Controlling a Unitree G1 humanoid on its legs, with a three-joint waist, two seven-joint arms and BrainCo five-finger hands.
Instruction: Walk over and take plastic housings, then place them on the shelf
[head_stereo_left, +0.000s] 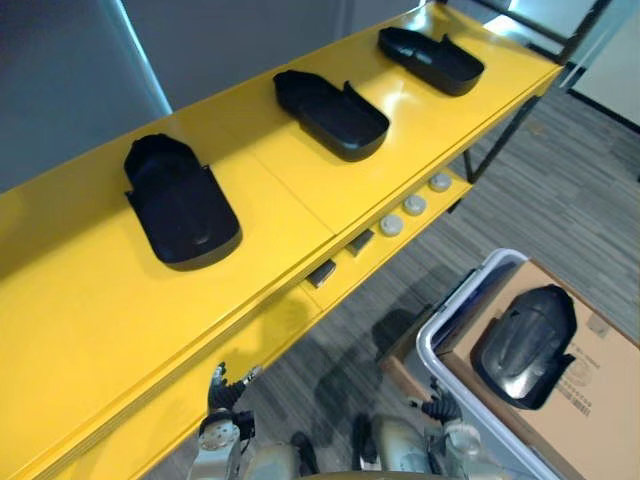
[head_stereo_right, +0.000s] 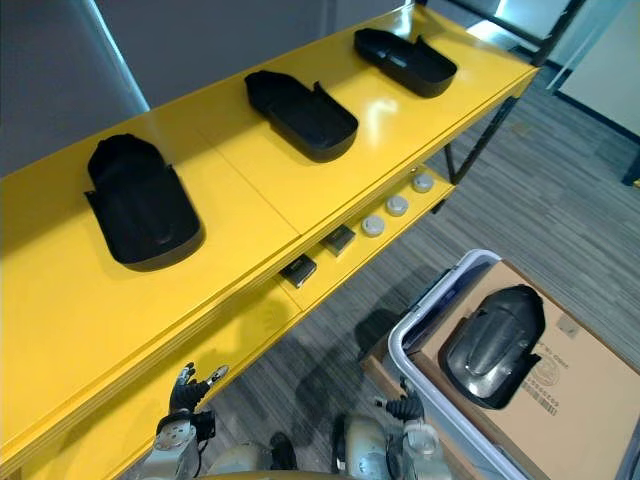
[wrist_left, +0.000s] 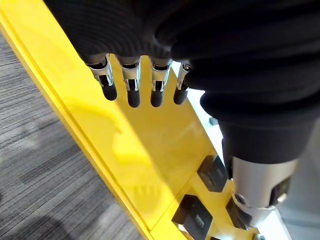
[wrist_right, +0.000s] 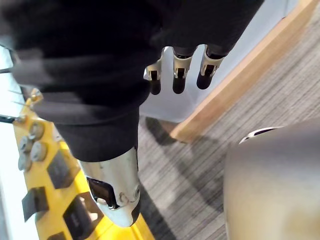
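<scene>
Plastic housings (head_stereo_right: 300, 115), black, shoe-shaped moulded shells. Three lie on top of the yellow shelf (head_stereo_left: 280, 190): near housing (head_stereo_left: 180, 205), middle housing (head_stereo_left: 330, 113), far housing (head_stereo_left: 430, 58). They sit in a row along its length, well apart, hollow side up; the spacing probably lets each lie flat clear of its neighbours. Fourth housing (head_stereo_left: 525, 345), glossy hollow side up, rests on the brown cardboard box (head_stereo_left: 600, 410) inside the white bin (head_stereo_right: 395, 335), apparently the supply and next to be taken. Left hand (head_stereo_left: 225, 388), low by the shelf's front edge, fingers straight, empty. Right hand (head_stereo_left: 440, 408), low beside the bin's rim, fingers relaxed, empty. Lower ledge (head_stereo_left: 385, 250): dark square blocks (head_stereo_left: 322, 272), pale round discs (head_stereo_left: 413, 205).
</scene>
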